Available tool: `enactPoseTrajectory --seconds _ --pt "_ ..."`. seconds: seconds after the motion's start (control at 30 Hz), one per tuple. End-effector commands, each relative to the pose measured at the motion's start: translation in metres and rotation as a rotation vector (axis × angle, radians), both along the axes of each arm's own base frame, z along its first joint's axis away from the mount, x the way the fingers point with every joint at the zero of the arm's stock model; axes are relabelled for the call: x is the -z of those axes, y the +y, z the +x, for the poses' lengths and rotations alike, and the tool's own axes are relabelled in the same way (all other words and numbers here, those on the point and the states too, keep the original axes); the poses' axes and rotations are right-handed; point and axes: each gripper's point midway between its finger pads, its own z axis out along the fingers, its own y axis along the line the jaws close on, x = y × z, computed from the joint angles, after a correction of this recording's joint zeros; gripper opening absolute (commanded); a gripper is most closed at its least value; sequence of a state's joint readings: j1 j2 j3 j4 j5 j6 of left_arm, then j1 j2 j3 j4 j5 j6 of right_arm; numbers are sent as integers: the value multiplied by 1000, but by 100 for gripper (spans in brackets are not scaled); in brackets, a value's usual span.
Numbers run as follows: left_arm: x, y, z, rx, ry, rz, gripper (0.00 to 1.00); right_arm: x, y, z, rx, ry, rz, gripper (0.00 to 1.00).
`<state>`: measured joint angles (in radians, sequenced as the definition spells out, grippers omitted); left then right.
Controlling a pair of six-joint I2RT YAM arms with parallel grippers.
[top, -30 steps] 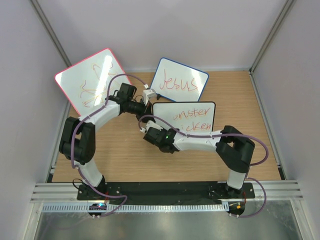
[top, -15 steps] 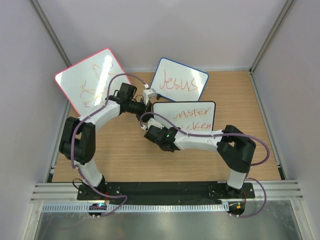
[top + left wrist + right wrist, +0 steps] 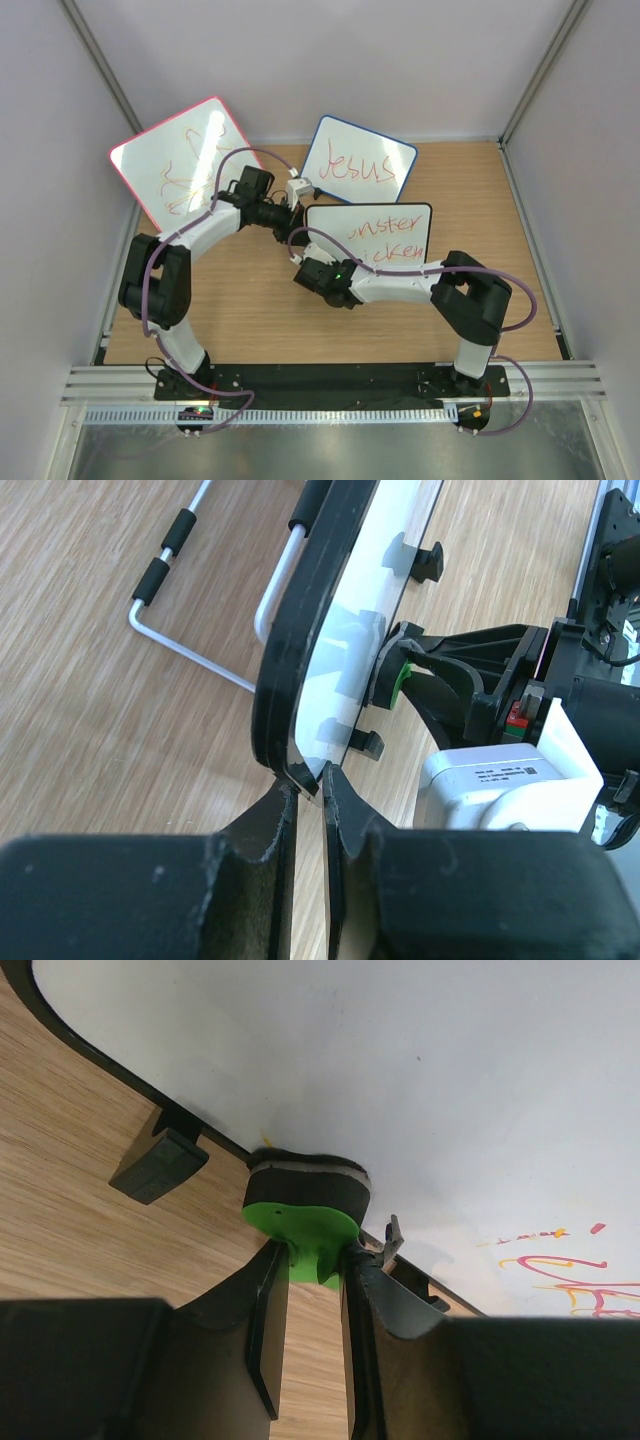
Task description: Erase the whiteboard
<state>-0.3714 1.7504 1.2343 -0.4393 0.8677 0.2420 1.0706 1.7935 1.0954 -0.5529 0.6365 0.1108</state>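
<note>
The rectangular white board with a thin black frame [image 3: 368, 232] stands at the centre of the overhead view on the light wooden tabletop [image 3: 250, 315]. Its right part carries red and yellow handwriting, and its left part is bare white.

The left gripper [image 3: 308, 788] sits at the bottom centre of the left wrist view, its jaws pinched almost together on the board's rounded black corner. The right gripper [image 3: 315, 1260] has its jaws closed narrowly on the bright green plastic tab of a black foam eraser [image 3: 305, 1192]. The eraser's pale felt face presses against the white surface close to the frame edge, near a small black foot [image 3: 160, 1165].

In the upper left of the overhead view is a larger pink-red-framed board [image 3: 175, 160] with scribbles. A blue-framed board [image 3: 358, 165] reading "Jesus" sits at upper centre. A bent metal wire stand with black sleeves [image 3: 152, 577] lies on the wood at the upper left of the left wrist view.
</note>
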Motion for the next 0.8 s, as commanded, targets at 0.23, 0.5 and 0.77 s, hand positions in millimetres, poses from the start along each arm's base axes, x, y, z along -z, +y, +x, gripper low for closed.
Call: enactPoseTrajectory --seconds 0.23,0.5,0.77 --pt "-11 -2 9 9 -72 3 0 -15 58 22 -80 -41 113 1" --pt "-12 -1 10 8 -76 1 0 -17 47 27 -42 -65 96 1" --pt "-13 -1 10 9 -79 2 0 -23 -24 27 133 -108 57 1"
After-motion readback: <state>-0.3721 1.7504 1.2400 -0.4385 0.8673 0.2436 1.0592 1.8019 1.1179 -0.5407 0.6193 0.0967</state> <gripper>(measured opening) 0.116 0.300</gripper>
